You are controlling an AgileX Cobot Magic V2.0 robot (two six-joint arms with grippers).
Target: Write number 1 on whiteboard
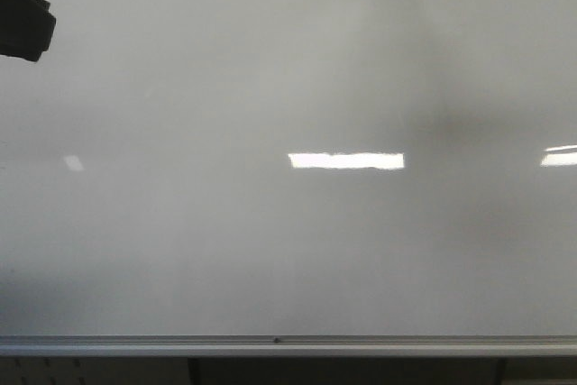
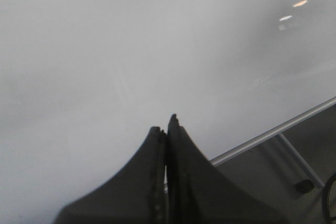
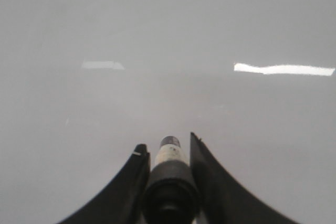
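The whiteboard (image 1: 270, 250) is seen over almost the whole front view, pale grey and glossy, with its silver rail (image 1: 288, 345) along the lower edge of the frame. No black stroke is seen on the board in any of the three views, so the number 1 is not yet written. Bright rectangular light reflections (image 1: 346, 160) are seen near the middle and at the right edge of the front view.

At the upper left corner of the front view a dark part of an arm (image 1: 22, 20) is seen; which part it is cannot be told.

In the left wrist view the left pincer (image 2: 167, 124) is shown pressed together, with nothing between its black fingers (image 2: 152, 145). The board fills the frame behind it, and the rail is seen at the lower right.

In the right wrist view the right pincer (image 3: 167, 148) is pinching a marker (image 3: 169, 156). The dark tip of the marker is pointed toward the whiteboard; whether it touches the surface cannot be told
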